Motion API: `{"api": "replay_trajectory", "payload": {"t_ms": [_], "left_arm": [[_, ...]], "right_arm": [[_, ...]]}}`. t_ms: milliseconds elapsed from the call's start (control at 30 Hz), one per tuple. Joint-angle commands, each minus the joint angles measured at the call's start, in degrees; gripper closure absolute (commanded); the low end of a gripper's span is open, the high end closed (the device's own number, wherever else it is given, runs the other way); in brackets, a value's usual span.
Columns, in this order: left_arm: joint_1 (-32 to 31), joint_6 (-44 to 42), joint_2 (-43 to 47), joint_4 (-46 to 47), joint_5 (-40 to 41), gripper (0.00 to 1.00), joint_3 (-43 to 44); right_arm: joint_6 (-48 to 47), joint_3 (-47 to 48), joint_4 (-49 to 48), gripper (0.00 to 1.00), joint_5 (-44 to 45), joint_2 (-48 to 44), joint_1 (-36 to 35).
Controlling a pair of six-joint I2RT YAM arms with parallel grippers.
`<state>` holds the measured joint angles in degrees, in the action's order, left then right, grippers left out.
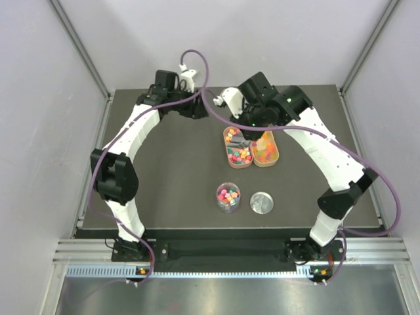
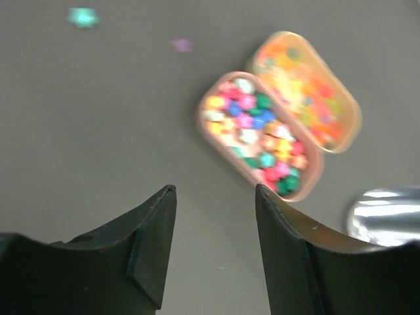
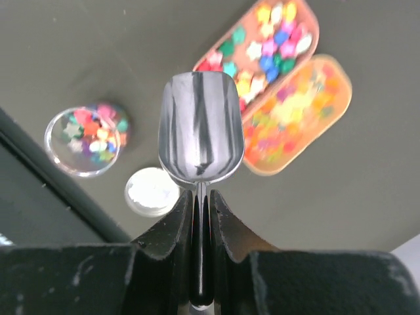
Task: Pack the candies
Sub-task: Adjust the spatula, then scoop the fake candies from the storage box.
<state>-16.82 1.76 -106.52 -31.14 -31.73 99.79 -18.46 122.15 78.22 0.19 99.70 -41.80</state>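
Dark matte tabletop [image 1: 170, 170], pale walls [image 1: 39, 98] on three sides.
Two oval trays, side by side, touching, far centre: pinkish tray [image 3: 316, 29], orange tray [image 3: 346, 98].
Clear round jar [image 1: 218, 193], upright, uncapped, near front.
Silver lid [image 1: 262, 203], flat, just right of jar.
Metal scoop [image 3: 197, 131], polished bowl, raised near trays.

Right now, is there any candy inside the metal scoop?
No, the scoop shows only bare shiny metal, with nothing lying in its bowl.
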Motion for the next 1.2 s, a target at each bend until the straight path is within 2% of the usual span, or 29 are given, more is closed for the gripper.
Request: {"api": "replay_trajectory", "payload": {"t_ms": [0, 133, 267, 467, 667, 800, 1167], "left_arm": [[3.90, -0.09, 4.30, 5.90, 5.27, 0.43, -3.45], [4.07, 0.35, 3.34, 6.26, 4.22, 0.43, -6.17], [3.99, 1.76, 2.29, 8.19, 2.90, 0.43, -8.03], [3.46, 1.14, -2.55, 8.46, 4.48, 0.43, -4.79], [2.85, 1.32, -8.08, 8.72, 5.00, 0.42, 0.84], [1.97, 1.14, -10.81, 8.99, 5.97, 0.41, 3.30], [1.44, 2.46, -11.69, 10.22, 4.48, 0.41, 1.81]], "right_arm": [[10.44, -4.98, 2.56, 1.00, 2.43, -7.15, 3.65], [18.00, -11.30, 1.33, 1.00, 10.52, -8.38, 4.89], [25.46, -14.04, 2.47, 1.00, 13.34, -9.35, 4.54], [28.12, -11.41, 3.00, 1.00, 6.68, -3.48, 4.89], [28.83, -13.95, 3.87, 1.00, 0.70, 0.23, 8.31], [28.74, -14.66, 4.23, 1.00, -0.01, 3.13, 9.81], [28.13, -11.50, 4.05, 1.00, -1.85, 9.10, 10.51]]}}
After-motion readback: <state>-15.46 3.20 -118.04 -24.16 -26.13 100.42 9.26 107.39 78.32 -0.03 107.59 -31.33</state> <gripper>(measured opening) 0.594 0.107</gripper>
